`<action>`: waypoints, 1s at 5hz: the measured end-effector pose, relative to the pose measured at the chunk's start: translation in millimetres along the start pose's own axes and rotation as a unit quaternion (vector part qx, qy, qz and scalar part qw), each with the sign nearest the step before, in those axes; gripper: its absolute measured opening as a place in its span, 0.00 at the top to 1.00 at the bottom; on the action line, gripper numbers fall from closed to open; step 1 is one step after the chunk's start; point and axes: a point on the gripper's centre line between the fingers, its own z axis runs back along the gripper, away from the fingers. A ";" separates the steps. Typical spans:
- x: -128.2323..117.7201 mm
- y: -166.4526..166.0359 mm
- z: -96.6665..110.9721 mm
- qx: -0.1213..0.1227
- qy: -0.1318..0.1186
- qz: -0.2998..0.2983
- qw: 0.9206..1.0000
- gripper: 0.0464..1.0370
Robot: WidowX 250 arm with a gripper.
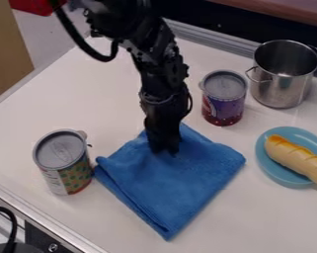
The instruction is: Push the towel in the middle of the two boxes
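Note:
The black gripper (165, 147) points down onto the upper part of a folded blue towel (177, 180), its tip at the cloth. The towel lies flat at an angle on the white table, with its left corner close beside a can (63, 162) with a grey lid and a green and yellow label. Behind the towel and to the right of the arm stands a purple can (223, 98) with a grey lid. No boxes are seen; these two cans stand on either side of the gripper.
A steel pot (283, 79) stands at the upper right, close to the purple can. Below it, a blue plate (269, 164) at the right edge holds a bread roll (296, 157). The white table's (48, 217) metal-trimmed edge runs along the lower left.

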 end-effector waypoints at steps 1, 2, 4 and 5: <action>-3.7 13.3 -2.2 0.003 -0.012 -0.019 1.000 0.99; -8.3 28.3 -2.9 -0.005 -0.022 -0.012 1.000 0.99; -17.6 62.6 1.7 0.011 -0.021 0.035 0.999 0.99; -23.3 78.9 0.1 0.023 -0.013 0.079 0.996 0.99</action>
